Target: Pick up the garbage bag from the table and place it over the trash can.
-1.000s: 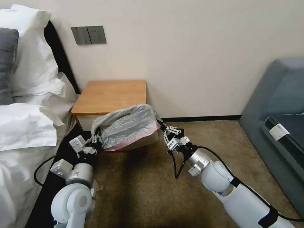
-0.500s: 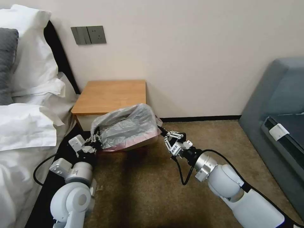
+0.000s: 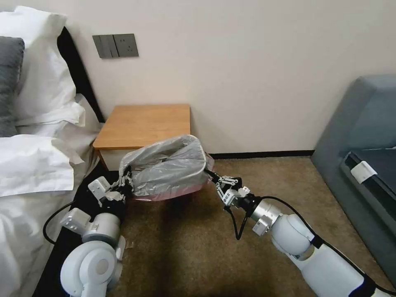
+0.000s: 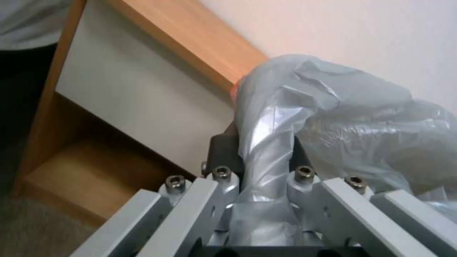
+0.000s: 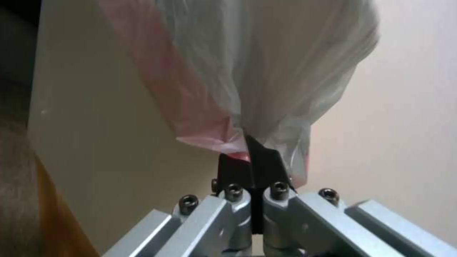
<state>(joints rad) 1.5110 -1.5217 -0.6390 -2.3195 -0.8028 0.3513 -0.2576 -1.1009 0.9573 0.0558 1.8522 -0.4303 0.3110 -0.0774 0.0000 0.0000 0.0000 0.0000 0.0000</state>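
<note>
My left end effector (image 3: 125,180) and right end effector (image 3: 211,175) each clamp crinkly, translucent grey garbage bag (image 3: 167,169), stretched mid-frame.

Room surroundings: bed, wall, sofa, carpet.
White pillows (image 3: 37,78) and a grey pillow (image 3: 9,78) lie on the bed; a grey switch plate (image 3: 115,45) is on the wall; a grey-blue sofa (image 3: 363,136) stands on brown carpet (image 3: 185,247).

Garbage bag (image 3: 169,171): thin crinkly translucent grey plastic, glossy, pinkish at its edge. Tabletop (image 3: 144,123): smooth matt orange-brown wood. Floor carpet (image 3: 264,173): rough brown pile. My fingers (image 4: 224,153): dark matt pads on brushed metal links with bolts.
</note>
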